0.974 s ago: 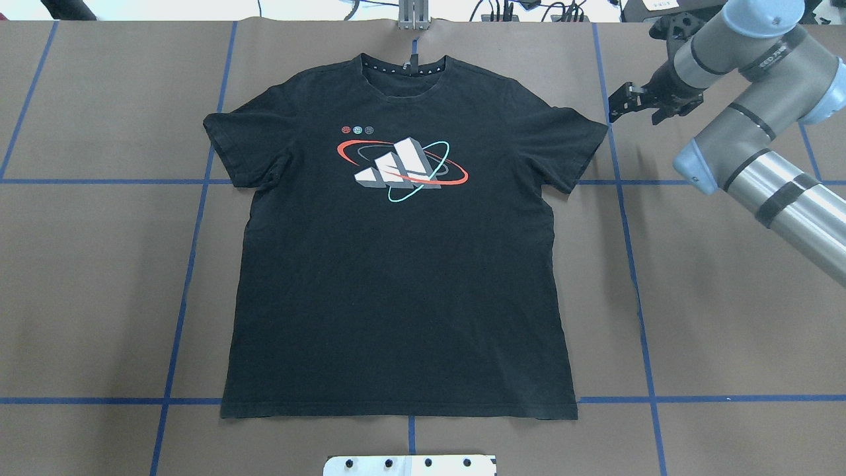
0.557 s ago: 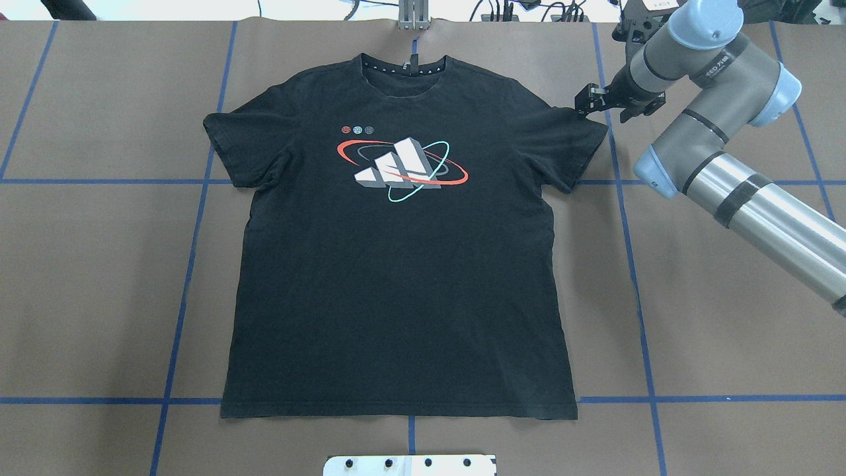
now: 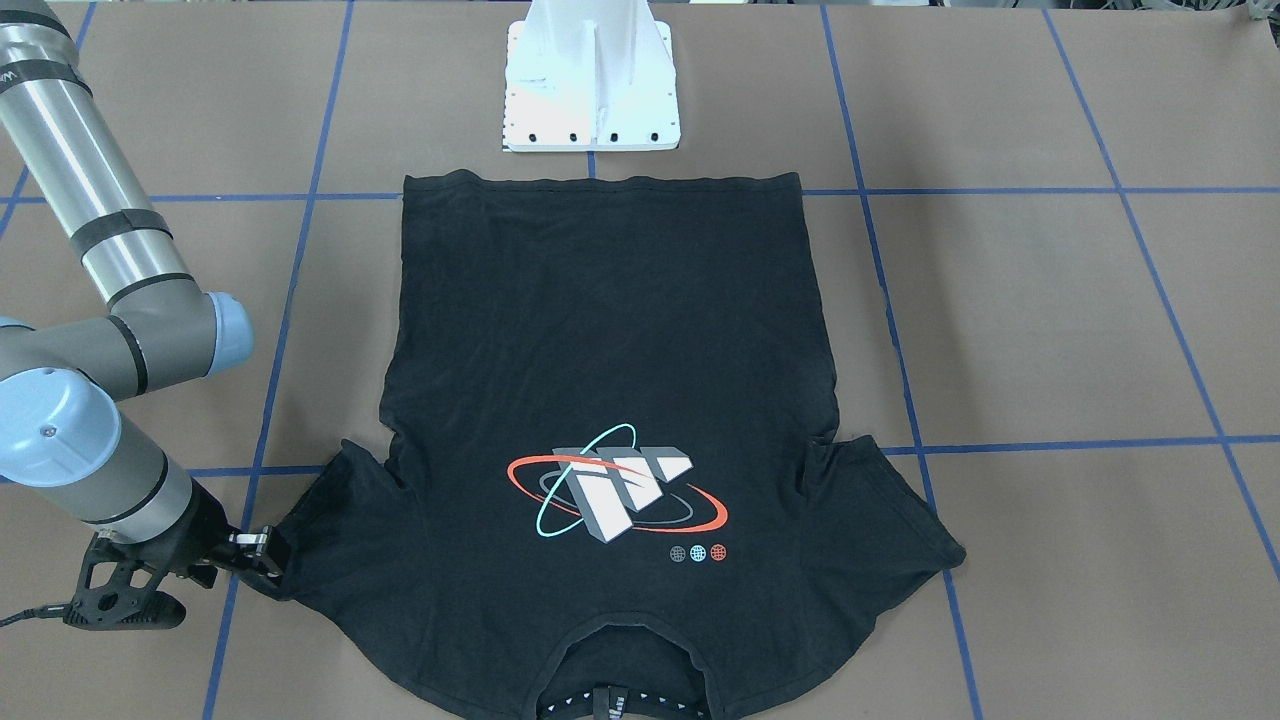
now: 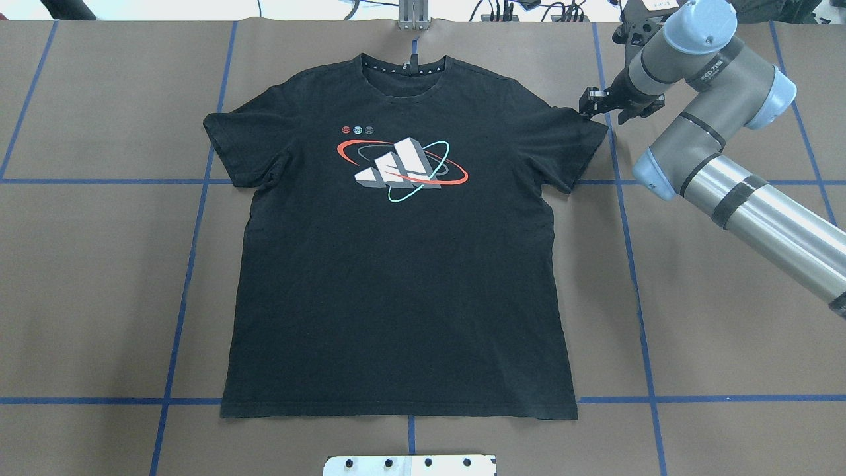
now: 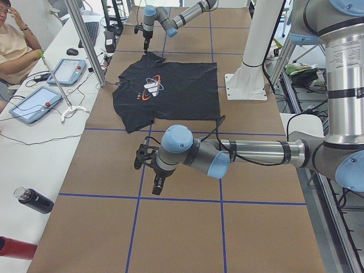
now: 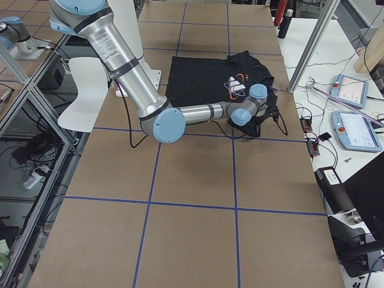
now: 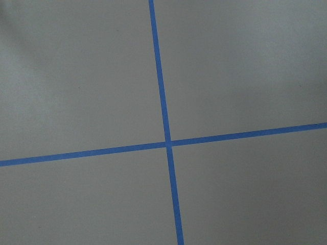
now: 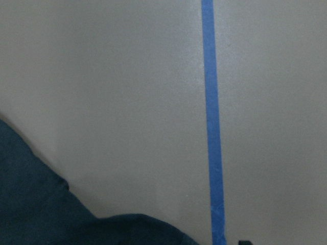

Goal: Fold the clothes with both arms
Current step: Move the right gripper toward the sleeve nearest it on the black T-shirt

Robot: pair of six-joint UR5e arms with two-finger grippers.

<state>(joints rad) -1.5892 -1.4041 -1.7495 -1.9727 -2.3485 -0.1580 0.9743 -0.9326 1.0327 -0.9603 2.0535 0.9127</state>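
Black short-sleeved T-shirt [image 4: 396, 264], printed with grey-white blocks ringed in orange and teal, lies spread flat and print up on the brown paper-covered bench [image 4: 99, 277] with its grid of blue tape lines. Its collar points away from the robot and its hem lies nearest the white pedestal base [image 3: 590, 90].

We see no crease or turned-over edge anywhere, so we judge that folding has not begun and the first grasp is the step in hand. The grey-silver tubular right arm [image 4: 760, 205] reaches to the sleeve on the robot's right, and the right fingers [image 4: 588, 104] sit at that sleeve's outer upper edge, touching it or just beside it. The cloth there is not lifted. The right wrist view shows only a corner of dark fabric and a tape line, but these fingers are still spread, not yet pinching.

The left arm [image 5: 256, 152] hangs high over bare bench, its left fingers [image 5: 157, 183] well apart from the shirt. They show only in the side view, so we cannot tell their state.

Next, we think, the right fingers need a firm pinch on the thin, flat sleeve edge, and the left arm must travel in to the opposite sleeve.
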